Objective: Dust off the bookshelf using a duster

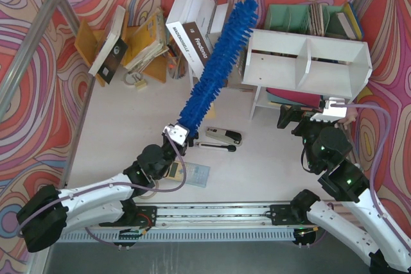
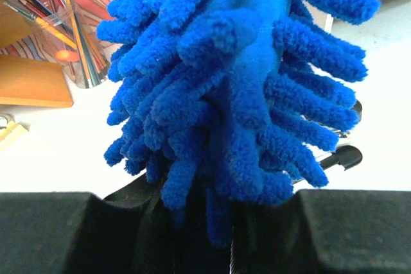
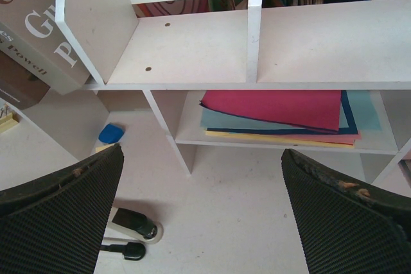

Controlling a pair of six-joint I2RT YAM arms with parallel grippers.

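Observation:
The duster [image 1: 215, 68] has a fluffy royal-blue head that slants up and right from my left gripper [image 1: 180, 134], which is shut on its lower end. Its tip reaches beside the upper left corner of the white bookshelf [image 1: 308, 62]; I cannot tell whether they touch. In the left wrist view the blue head [image 2: 237, 75] fills the frame above my left gripper [image 2: 225, 222]. My right gripper [image 1: 292, 120] is open and empty in front of the shelf's lower level. The right wrist view shows the right gripper [image 3: 200, 158], the shelf [image 3: 192, 49] with both upper compartments bare, and coloured sheets [image 3: 276, 110] below.
A stapler [image 1: 223, 136] and a slim black-and-white tool [image 1: 215, 147] lie between the arms. Books [image 1: 192, 24] lean left of the shelf, by an orange rack [image 1: 138, 43]. A teal organizer [image 1: 302, 17] stands behind it. A pencil cup [image 2: 70, 36] and a blue eraser [image 3: 111, 133] are nearby.

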